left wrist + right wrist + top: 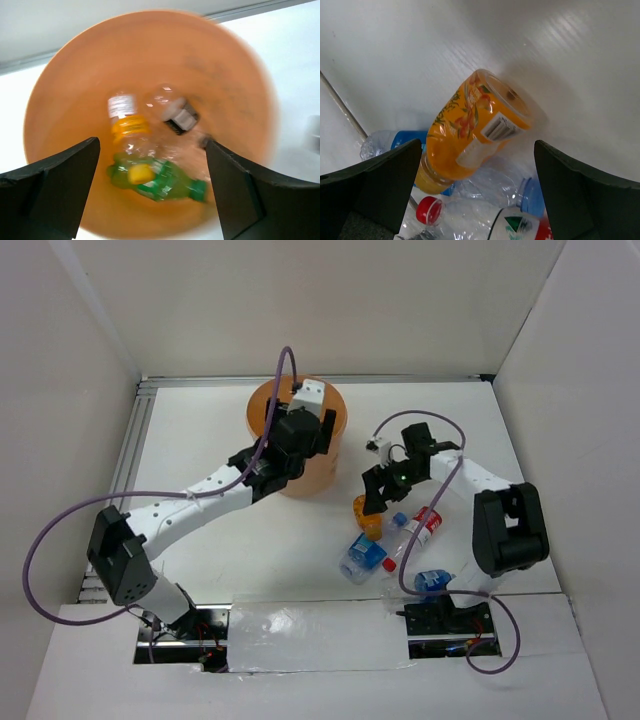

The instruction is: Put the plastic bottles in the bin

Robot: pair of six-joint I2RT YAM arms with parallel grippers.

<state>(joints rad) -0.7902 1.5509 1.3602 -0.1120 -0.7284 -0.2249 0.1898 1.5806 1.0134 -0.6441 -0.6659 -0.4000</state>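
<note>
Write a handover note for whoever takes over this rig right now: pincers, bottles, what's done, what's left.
Left pincer: open, empty, above the bin.
Right pincer: open, poised over the orange bottle, not closed on it.
Done: the green bottle, the yellow-labelled bottle and a clear bottle lie in the bin.
Left: the orange bottle, the red-labelled bottle, the blue-labelled bottle beside them, and a second blue bottle near the right arm's base, all outside the bin.
</note>
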